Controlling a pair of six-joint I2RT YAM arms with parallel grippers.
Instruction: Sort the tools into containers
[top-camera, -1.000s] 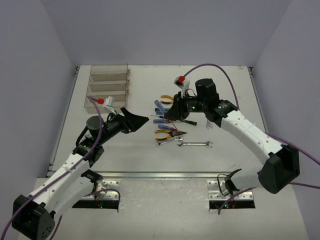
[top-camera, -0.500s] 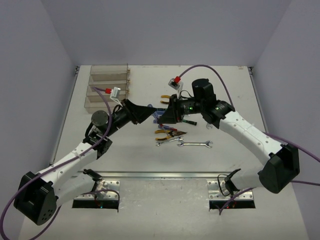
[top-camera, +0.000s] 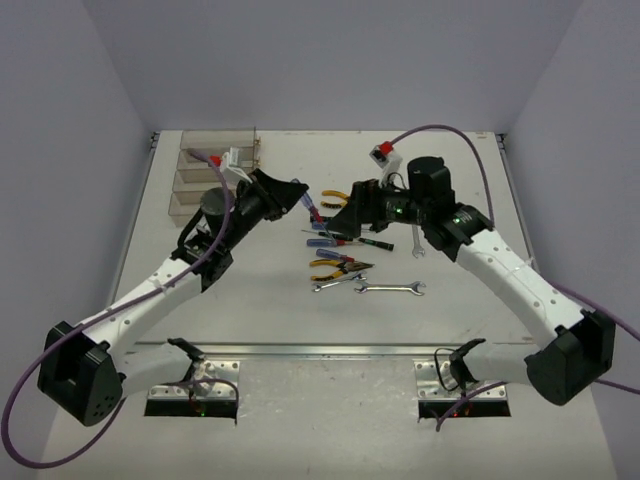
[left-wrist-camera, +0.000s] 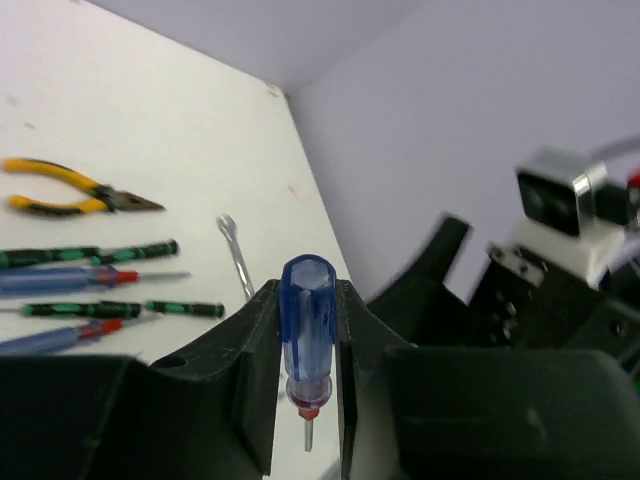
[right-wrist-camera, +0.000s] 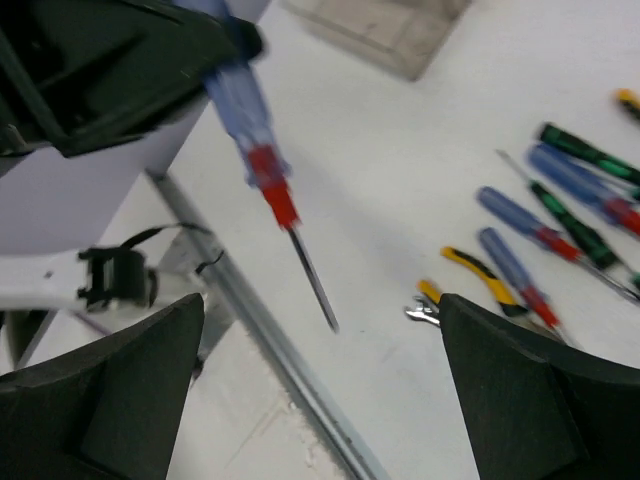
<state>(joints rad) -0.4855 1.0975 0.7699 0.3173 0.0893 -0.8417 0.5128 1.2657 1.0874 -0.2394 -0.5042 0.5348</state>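
Pale lilac walls close in a white table (top-camera: 470, 330), with both arms reaching from the near edge toward its middle. At the far left corner stand the containers (top-camera: 215, 170), a stepped row of clear bins whose long sides run left to right in the overhead view. No tool is visible in them from here.

Right of centre lies the unsorted heap (top-camera: 345, 250) of screwdrivers, with yellow pliers (top-camera: 335, 269) and silver wrenches (top-camera: 390, 289) along its near side.

Above the gap between bins and heap, the left gripper (top-camera: 296, 196) is clamped across the handle of a blue screwdriver (left-wrist-camera: 307, 320). The tool is lifted off the table, its red collar and bare shaft hanging below the fingers (left-wrist-camera: 255, 350) at a slant.

The right gripper (top-camera: 350, 208) faces it from just beside. Its fingers (right-wrist-camera: 120, 390) are spread wide and hold nothing.

The bins lie to the left of the held tool, well apart from it, and the left arm is much the nearer of the two. Since the shaft points down rather than along a bin, the drop probably needs that arm to swing left and level the tool first.
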